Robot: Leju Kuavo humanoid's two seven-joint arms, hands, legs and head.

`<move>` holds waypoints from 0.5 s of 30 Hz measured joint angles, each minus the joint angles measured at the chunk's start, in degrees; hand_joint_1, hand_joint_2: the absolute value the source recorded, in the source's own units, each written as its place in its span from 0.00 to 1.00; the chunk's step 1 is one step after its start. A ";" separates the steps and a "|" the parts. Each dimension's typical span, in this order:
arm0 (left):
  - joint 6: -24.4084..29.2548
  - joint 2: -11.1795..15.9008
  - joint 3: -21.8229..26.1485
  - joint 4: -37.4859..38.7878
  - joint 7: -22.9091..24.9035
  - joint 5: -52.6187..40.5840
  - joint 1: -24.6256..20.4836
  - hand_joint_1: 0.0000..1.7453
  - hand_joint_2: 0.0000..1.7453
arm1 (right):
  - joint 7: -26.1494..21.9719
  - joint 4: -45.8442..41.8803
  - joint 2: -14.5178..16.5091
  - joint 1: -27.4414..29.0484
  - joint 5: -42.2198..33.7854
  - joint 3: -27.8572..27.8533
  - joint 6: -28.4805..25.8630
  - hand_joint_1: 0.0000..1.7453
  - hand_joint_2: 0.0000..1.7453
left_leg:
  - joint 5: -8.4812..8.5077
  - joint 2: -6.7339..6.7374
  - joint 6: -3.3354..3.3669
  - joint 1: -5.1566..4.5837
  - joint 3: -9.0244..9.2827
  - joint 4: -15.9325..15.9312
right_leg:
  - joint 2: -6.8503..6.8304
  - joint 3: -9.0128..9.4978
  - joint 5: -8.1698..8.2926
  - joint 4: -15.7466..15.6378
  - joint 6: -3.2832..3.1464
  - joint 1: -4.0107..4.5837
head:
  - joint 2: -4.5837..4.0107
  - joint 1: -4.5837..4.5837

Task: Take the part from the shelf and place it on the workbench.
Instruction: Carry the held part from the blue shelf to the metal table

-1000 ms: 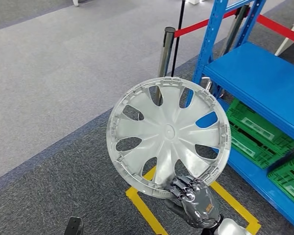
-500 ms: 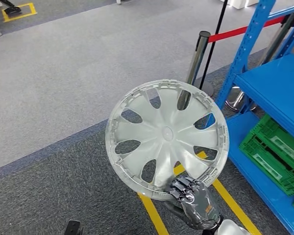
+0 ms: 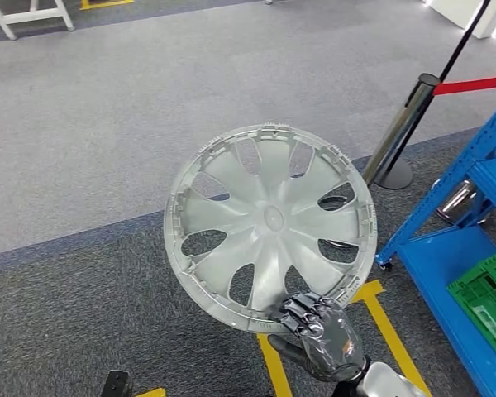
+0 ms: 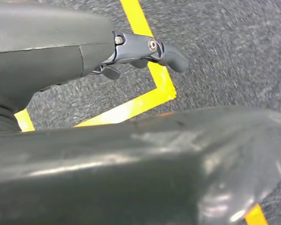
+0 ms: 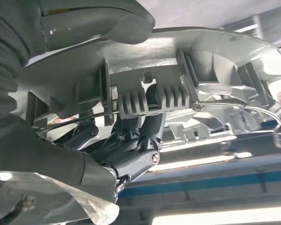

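Across the whole head view, grey carpet floor (image 3: 108, 107) lying in a lighter band toward 12 o'clock and a darker band toward 6 o'clock. At 3 to 4 o'clock, blue shelf (image 3: 448, 265) standing at the picture's edge, carrying a green crate (image 3: 485, 302) on its low deck. At centre, silver wheel cover (image 3: 270, 223) hanging in the air above the dark carpet, well apart from the shelf, face turned up toward the camera, spokes and rim clips plainly showing. At 2 o'clock from the cover, chrome barrier post (image 3: 402, 128) leaning across the carpet, with a red belt (image 3: 473, 84) running off toward 3 o'clock. At 5 to 6 o'clock, yellow floor tape (image 3: 383, 318) lying partly under the cover's lower rim. At 6 o'clock on the cover's rim, right hand (image 3: 320, 331) gripping the edge, dark fingers curling over the face; in the right wrist view, thumb and fingers (image 5: 142, 140) clamping the rim's toothed clip from both sides. Left hand (image 4: 146, 49) hanging over carpet and yellow tape in the left wrist view, fingers extending and touching nothing. At 11 o'clock, white frame legs (image 3: 30, 16) standing far off.
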 joint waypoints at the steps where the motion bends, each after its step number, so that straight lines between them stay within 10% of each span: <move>1: -0.07 0.01 0.05 0.00 0.00 0.12 0.00 0.00 0.00 | -0.35 0.07 0.15 -0.18 -0.28 0.01 0.00 1.00 1.00 | -0.13 -0.84 -0.19 0.07 0.08 0.15 | 0.68 1.39 2.50 -3.83 0.05 -0.16 | 0.00 0.01; 5: 0.02 0.21 0.54 0.00 0.21 0.94 0.08 0.00 0.00 | -2.86 0.97 1.35 -1.95 -2.32 0.29 0.40 1.00 1.00 | -0.25 -3.43 -1.52 0.23 -0.75 1.05 | 4.20 5.11 5.05 -11.74 -0.05 -0.44 | 0.01 -0.06; 7: -0.02 0.47 1.00 0.00 0.16 1.36 0.60 0.00 0.00 | -3.96 1.88 2.46 -3.28 -3.14 0.57 0.75 1.00 1.00 | -0.18 -3.81 -2.08 0.45 -0.98 1.14 | 3.15 5.41 5.20 -11.97 -0.64 -0.28 | 0.01 -0.08; 9: -0.16 0.73 1.37 0.00 -0.05 1.58 0.95 0.00 0.00 | -4.37 2.75 3.55 -4.24 -3.43 0.77 0.87 1.00 1.00 | -1.59 -1.19 -2.60 0.33 -2.04 3.52 | 1.65 5.90 5.25 -12.35 -1.46 -0.21 | 0.02 -0.42; 13: -0.23 0.82 1.60 0.00 -0.24 1.72 1.14 0.00 0.00 | -4.54 3.94 4.59 -4.84 -3.52 1.01 0.87 1.00 1.00 | -6.87 2.79 -3.22 0.52 -8.52 16.64 | -2.05 6.47 4.76 -12.50 -2.38 0.35 | 0.01 -0.79; 15: -0.23 0.85 1.70 0.00 -0.24 1.73 1.39 0.00 0.00 | -4.64 4.43 4.83 -5.02 -3.53 1.18 0.86 1.00 1.00 | -4.90 3.05 -3.09 0.57 -8.04 15.41 | -3.62 6.80 4.44 -12.50 -2.40 0.49 | 0.00 -0.79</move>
